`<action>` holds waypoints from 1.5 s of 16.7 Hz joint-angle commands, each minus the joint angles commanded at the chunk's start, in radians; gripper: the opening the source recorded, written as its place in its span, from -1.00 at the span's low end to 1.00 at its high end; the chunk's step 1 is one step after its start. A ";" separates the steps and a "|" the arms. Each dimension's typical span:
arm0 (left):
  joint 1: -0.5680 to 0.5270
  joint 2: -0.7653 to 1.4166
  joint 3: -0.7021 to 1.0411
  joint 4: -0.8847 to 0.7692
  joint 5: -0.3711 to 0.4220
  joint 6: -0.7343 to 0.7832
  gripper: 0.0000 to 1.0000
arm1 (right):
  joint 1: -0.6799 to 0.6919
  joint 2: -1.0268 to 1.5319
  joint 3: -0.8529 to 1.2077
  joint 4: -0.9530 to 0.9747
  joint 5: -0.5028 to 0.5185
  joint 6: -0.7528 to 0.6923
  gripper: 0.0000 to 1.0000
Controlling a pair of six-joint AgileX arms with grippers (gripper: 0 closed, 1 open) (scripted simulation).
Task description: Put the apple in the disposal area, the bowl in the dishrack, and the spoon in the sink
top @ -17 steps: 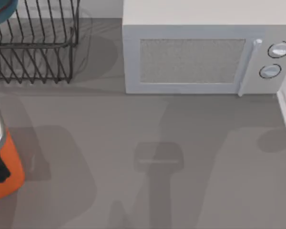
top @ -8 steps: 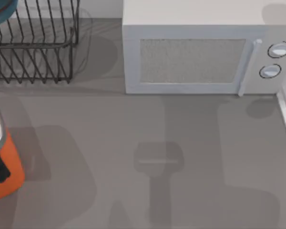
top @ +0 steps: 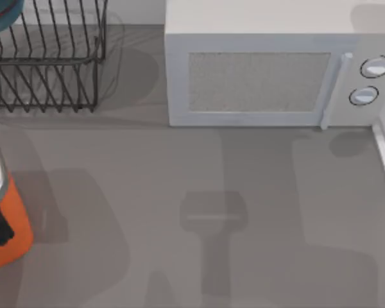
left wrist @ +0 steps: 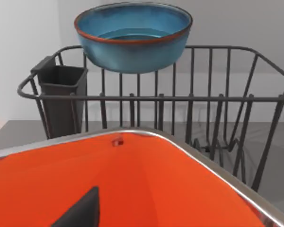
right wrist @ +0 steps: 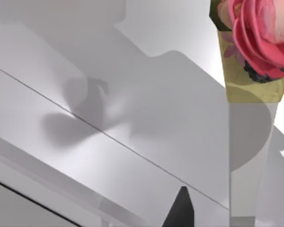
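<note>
The bowl (left wrist: 133, 35) sits upright, mouth facing up, on the top rail of the dishrack (left wrist: 189, 99), with nothing visible inside it. From above, a sliver of the bowl (top: 1, 14) shows at the far left corner, over the dishrack (top: 48, 61). In the left wrist view a dark cutlery cup (left wrist: 61, 94) hangs at one end of the rack. The disposal area (left wrist: 146, 189) lies just in front of the rack, its orange inside open and its grey rim running along the edge; from above, the disposal area (top: 13, 224) sits at the counter's left edge. A microwave (top: 263, 70) stands along the back. The counter (top: 199, 192) between them is open room. The right wrist view looks at pale panels and a pink flower (right wrist: 262, 33) in a vase. For either hand, I cannot tell whether it is wide or narrow.
</note>
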 joint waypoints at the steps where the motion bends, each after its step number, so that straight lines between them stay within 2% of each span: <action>1: 0.000 0.000 0.000 0.000 0.000 0.000 1.00 | 0.000 0.011 0.013 -0.006 0.000 0.001 -1.00; 11: 0.000 0.000 0.000 0.000 0.000 0.000 1.00 | 0.007 0.302 0.467 -0.161 0.006 0.002 -1.00; 17: 0.000 0.000 0.000 0.000 0.000 0.000 1.00 | 0.007 0.325 0.497 -0.173 0.006 0.001 -1.00; 25: 0.000 0.000 0.000 0.000 0.000 0.000 1.00 | 0.007 0.325 0.497 -0.173 0.006 0.001 0.21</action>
